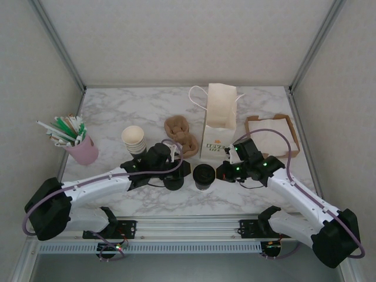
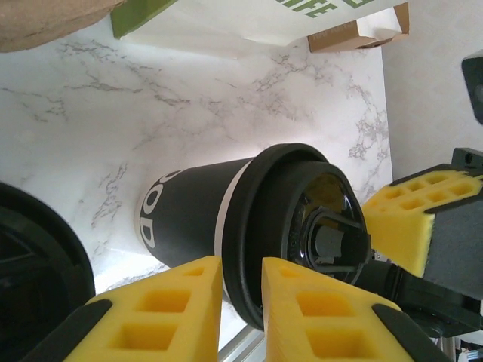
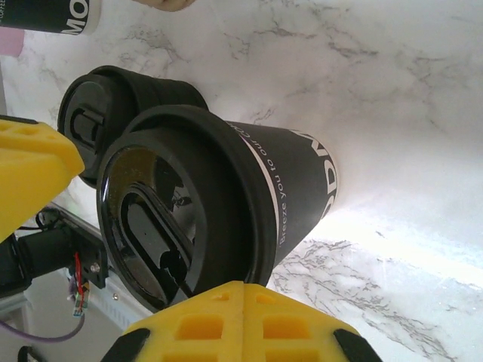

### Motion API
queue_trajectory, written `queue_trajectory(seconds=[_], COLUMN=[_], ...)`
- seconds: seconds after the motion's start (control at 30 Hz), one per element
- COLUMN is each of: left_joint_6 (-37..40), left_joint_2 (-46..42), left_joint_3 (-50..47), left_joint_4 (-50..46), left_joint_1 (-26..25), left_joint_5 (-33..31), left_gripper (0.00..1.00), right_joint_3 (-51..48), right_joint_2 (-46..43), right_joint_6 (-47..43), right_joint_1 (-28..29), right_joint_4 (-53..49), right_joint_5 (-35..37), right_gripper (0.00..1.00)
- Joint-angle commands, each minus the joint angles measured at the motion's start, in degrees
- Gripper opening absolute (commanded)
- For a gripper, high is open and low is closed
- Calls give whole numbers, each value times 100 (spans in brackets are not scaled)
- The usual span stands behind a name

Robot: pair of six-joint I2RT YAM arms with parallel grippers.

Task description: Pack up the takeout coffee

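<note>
Paper walls likely make the takeout coffee (image 1: 204,176) light but crushable, its black lid (image 3: 162,219) slick; I would grip gently across the dark wall (image 2: 189,219) just under the lid. It stands upright at 6 o'clock from the paper bag (image 1: 218,126); the left gripper (image 2: 241,290) at its 9 o'clock is nearly closed on nothing, the right gripper (image 3: 253,309) at 3 o'clock pinched empty.

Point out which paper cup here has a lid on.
The single dark paper cup with a round black plastic lid, by the white paper bag; the stacked cream-rimmed cups are lidless.
</note>
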Motion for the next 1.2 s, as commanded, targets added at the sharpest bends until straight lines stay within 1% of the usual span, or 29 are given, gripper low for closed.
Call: queue_trajectory(seconds=[0.0,0.2,0.57,0.77,1.17], left_joint_6=[154,142,-22,-69,-234], left_joint_2=[202,466,340,311,182], left_joint_3=[199,155,-167,-200,-222], left_joint_4=[122,269,424,424,344], left_joint_1=[50,49,-29,-95,-333], left_joint_5=[248,297,341,332,257], left_gripper=[21,19,17,17,19], right_joint_3=[-95,-113,-190,-278,399], right_joint_2=[-39,37,286,345,653], right_joint_6=[136,141,99,72,-212], right_joint_1=[-4,-1,-3,-8,1], right_joint_4=[215,285,332,259,3], right_joint_5=[-218,-228,-90,117,214], right_gripper=[0,0,0,0,0])
